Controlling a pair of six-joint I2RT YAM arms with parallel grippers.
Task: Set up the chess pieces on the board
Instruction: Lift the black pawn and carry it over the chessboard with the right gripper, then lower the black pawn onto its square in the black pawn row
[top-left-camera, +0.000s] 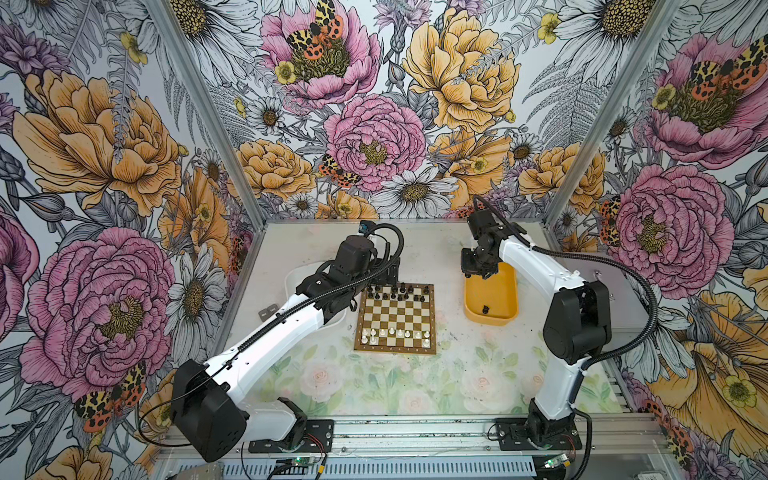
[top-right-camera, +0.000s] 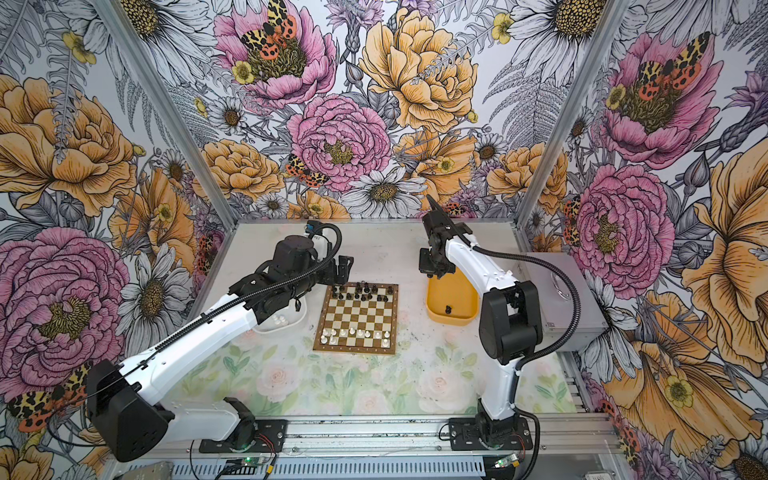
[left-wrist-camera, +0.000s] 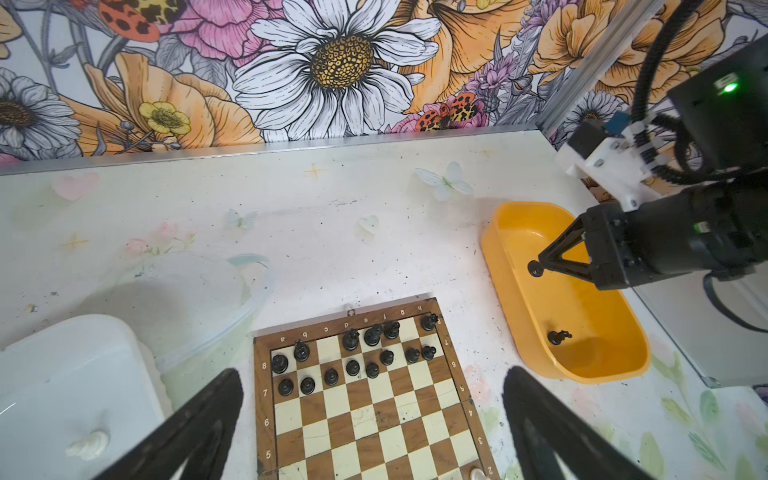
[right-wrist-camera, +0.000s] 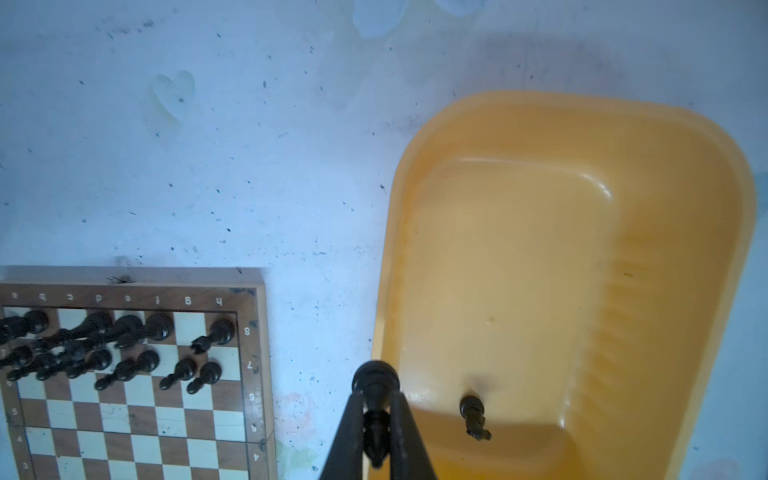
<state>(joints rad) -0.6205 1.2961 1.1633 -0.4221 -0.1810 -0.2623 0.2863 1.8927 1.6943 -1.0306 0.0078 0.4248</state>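
- The right jaws are clenching a tiny black plastic chessman (right-wrist-camera: 376, 409) by its slim upper body. Its round base is sticking out past the fingertips, probably so that the base stays free to meet a square.
- They are hovering over the rim of the oblong yellow plastic tray (right-wrist-camera: 582, 108), on the side nearest the board. The carry across looks like the step in hand.
- A second black chessman, seemingly a knight (right-wrist-camera: 475, 415), is sitting in that tray, well apart from its rows.
- The small square board with brown and cream checks (top-left-camera: 399, 316) is lying on the pale floral counter (top-left-camera: 374, 386) between the two trays.
- The black chessmen already placed (left-wrist-camera: 353, 357) are filling the two far rows. Only the c and g squares of the back rank are showing bare, and the held piece's pointed head suggests a bishop bound for c.
- The left jaws are standing released and empty near the board's far corner, beside the white plastic tray (left-wrist-camera: 62, 332).
- A white chessman (left-wrist-camera: 88, 444) is lying in that tray, so this arm is likely poised to feed the patchy white rows (top-left-camera: 395, 333).
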